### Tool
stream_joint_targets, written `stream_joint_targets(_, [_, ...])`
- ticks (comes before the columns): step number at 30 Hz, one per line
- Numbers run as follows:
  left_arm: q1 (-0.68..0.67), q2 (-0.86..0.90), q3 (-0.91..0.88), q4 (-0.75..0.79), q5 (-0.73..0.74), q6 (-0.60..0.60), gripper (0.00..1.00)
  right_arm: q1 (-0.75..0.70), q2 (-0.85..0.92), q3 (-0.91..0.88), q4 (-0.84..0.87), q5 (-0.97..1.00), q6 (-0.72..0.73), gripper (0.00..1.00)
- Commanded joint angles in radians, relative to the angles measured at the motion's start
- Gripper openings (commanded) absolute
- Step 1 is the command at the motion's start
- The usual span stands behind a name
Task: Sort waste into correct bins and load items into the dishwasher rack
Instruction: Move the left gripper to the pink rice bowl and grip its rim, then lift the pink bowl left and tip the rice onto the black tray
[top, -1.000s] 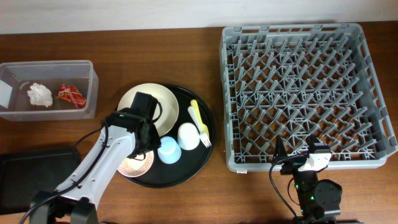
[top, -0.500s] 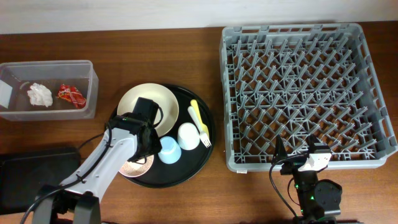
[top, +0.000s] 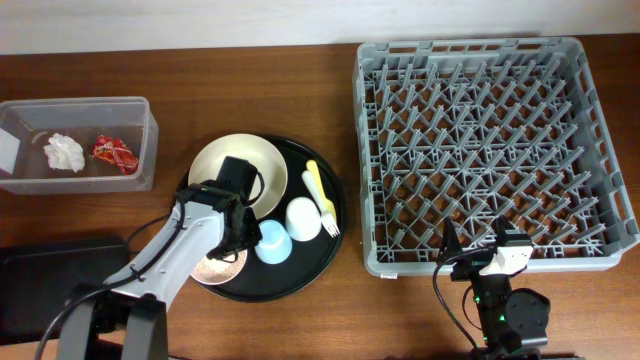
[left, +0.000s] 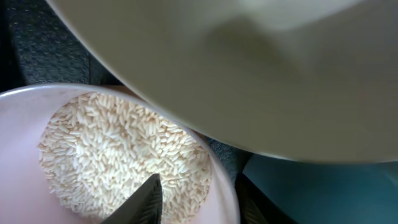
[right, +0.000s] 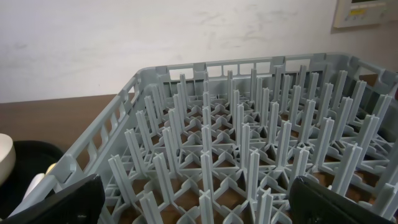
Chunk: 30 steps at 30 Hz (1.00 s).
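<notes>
Clearly, pink bowl (left: 18, 140) holds white grains (left: 112, 149).

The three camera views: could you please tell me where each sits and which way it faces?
Overhead: above the table, looking straight down at the dishwasher rack, black tray, left arm and right arm.
Left wrist: on the left arm, pointing down close over the pink bowl of rice grains, next to the cream plate; both fingertips show.
Right wrist: low at the table's near edge, facing level across the rack towards the wall; both fingertips show, wide apart.
Shared: overhead and left wrist both show plate and bowl.
</notes>
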Motion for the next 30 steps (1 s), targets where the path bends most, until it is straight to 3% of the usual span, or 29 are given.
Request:
stream_joint_targets(1, [0.002,0.007,-0.009,0.008,0.023,-0.007,0.31,-0.003,-0.005,-0.005,-0.006,0.016,0.007,0.98])
stream_joint_targets(11, [0.002,0.007,-0.009,0.008,0.023,-0.007,0.19,-0.003,-0.005,-0.005,-0.006,0.016,0.007,0.98])
stream_joint_targets(18, [0.002,0.007,-0.009,0.003,0.023,-0.006,0.01,-0.003,-0.005,-0.005,-0.006,0.016,0.007,0.98])
stream_joint_targets(30, [0.002,0.007,0.051,-0.069,0.022,0.007,0.01,-0.003,-0.005,-0.005,-0.007,0.016,0.007,0.98])
